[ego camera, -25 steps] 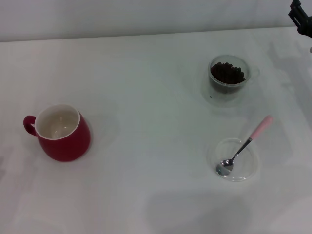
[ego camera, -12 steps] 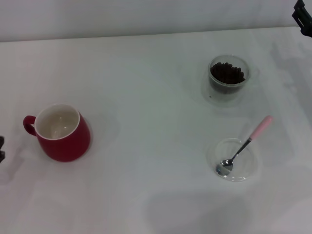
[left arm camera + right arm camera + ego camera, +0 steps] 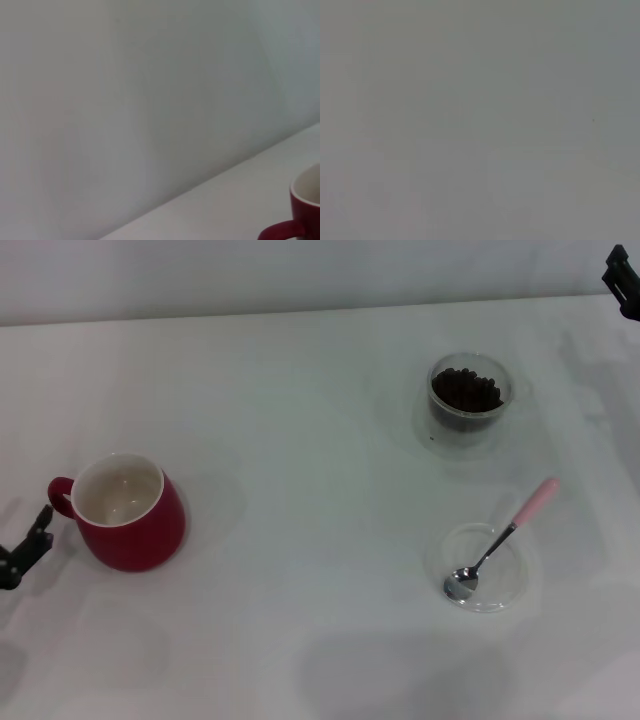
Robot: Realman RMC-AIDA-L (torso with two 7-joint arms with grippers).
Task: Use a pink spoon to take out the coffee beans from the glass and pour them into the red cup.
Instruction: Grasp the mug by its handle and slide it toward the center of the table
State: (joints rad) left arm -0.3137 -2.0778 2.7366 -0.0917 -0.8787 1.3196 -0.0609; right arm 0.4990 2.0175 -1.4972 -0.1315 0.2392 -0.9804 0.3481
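Note:
The red cup [image 3: 125, 513] stands at the left of the white table, white inside empty, loop handle toward the left edge; it also shows in the left wrist view [image 3: 300, 212]. My left gripper [image 3: 25, 548] shows at the left edge, just beside the cup's handle, apart from it. The glass [image 3: 468, 400] with the coffee beans [image 3: 465, 390] stands at the back right. The pink spoon [image 3: 503, 538] lies with its silver bowl in a flat clear dish [image 3: 485, 567], pink handle pointing back right. My right gripper [image 3: 625, 280] is at the far top right corner.
The white table [image 3: 300, 440] meets a pale wall along its back edge. The right wrist view shows only plain grey.
My left gripper has come into view at the left edge and moved up beside the red cup's handle. My right gripper has barely moved and stays at the top right corner.

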